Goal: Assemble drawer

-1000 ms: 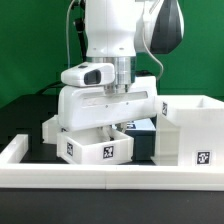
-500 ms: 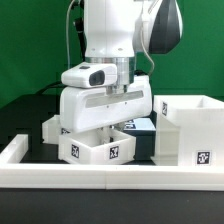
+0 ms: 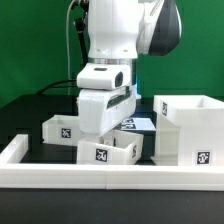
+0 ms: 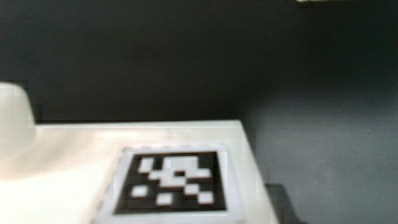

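On black table [image 3: 28,118], square drawer [image 3: 110,151] with housing [image 3: 188,130] before pushing, keeping it level; gripper [image 3: 103,132] pinches drawer wall.

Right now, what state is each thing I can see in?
hand: low over the drawer, fingers shut on the drawer's wall.
drawer: upright, opening upward, directly under the hand.
housing: upright, opening upward, beside the drawer at the exterior view's right.
border rail: lying flat along the front.
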